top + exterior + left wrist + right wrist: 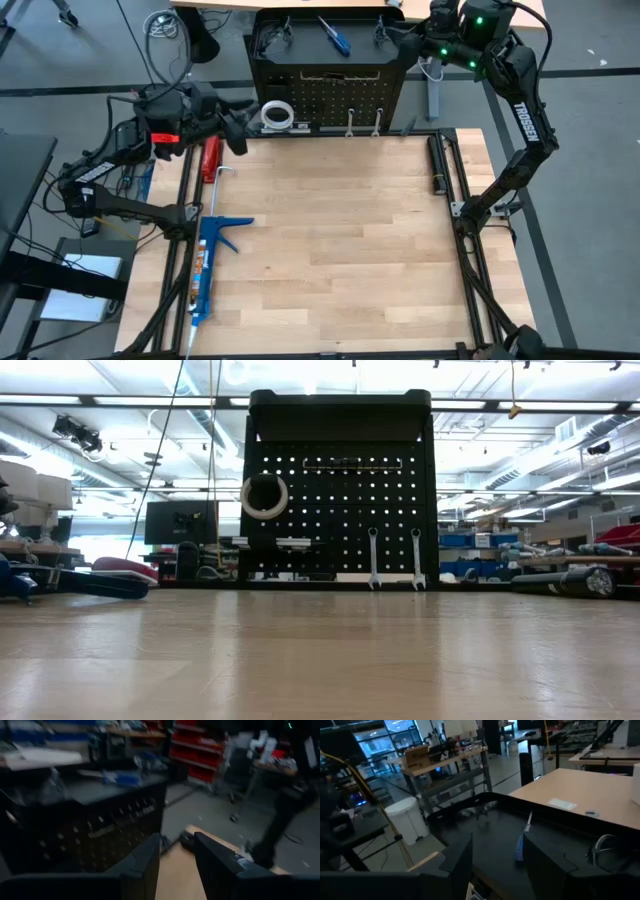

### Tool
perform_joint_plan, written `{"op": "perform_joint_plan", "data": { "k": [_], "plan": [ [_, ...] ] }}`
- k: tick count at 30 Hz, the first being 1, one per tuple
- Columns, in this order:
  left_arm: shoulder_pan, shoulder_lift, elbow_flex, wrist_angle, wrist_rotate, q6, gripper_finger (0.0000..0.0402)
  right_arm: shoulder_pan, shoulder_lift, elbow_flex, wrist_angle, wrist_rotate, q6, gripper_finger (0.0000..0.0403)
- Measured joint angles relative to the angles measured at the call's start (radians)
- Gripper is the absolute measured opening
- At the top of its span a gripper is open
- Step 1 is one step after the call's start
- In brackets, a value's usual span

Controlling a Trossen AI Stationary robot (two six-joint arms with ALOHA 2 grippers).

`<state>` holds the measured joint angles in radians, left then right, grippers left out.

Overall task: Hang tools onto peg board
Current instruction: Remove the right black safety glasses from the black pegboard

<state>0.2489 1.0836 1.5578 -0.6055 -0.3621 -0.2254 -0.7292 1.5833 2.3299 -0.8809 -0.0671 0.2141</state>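
Observation:
The black peg board (330,92) stands upright at the table's far edge. A white tape roll (264,496) and two silver wrenches (373,558) (417,558) hang on its face. On its top shelf lie a blue-handled screwdriver (522,842) and clear safety glasses (480,811). My left gripper (238,128) hovers open just left of the tape roll, nothing between its fingers (145,865). My right gripper (405,40) is raised over the shelf's right end, open and empty, its fingers (545,865) pointing at the screwdriver.
A long blue caulking gun (208,262) and a red-handled tool (210,158) lie along the table's left edge. A black rail (440,165) runs along the right side. The middle of the wooden tabletop (340,230) is bare.

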Motion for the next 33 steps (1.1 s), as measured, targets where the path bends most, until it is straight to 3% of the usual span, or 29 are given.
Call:
{"op": "perform_joint_plan", "data": {
  "k": [8, 14, 23, 28, 33],
  "plan": [
    [0.038, 0.011, 0.0, -0.04, 0.086, -0.097, 0.0126, -0.084, 0.017, 0.0, 0.109, -0.044, -0.032, 0.0175],
    [0.106, 0.053, 0.0, -0.006, 0.075, -0.146, 0.0126, -0.232, 0.051, 0.0, 0.095, -0.255, -0.014, 0.0174],
    [0.131, 0.125, -0.002, -0.006, 0.075, -0.238, 0.0126, -0.359, 0.136, -0.001, 0.01, -0.446, -0.241, 0.0174],
    [0.13, 0.161, -0.002, 0.022, 0.107, -0.255, 0.0126, -0.365, 0.155, -0.002, -0.01, -0.473, -0.364, 0.0174],
    [0.13, 0.167, -0.002, 0.038, 0.111, -0.25, 0.0126, -0.353, 0.167, -0.002, -0.012, -0.46, -0.344, 0.0174]
  ]
}}
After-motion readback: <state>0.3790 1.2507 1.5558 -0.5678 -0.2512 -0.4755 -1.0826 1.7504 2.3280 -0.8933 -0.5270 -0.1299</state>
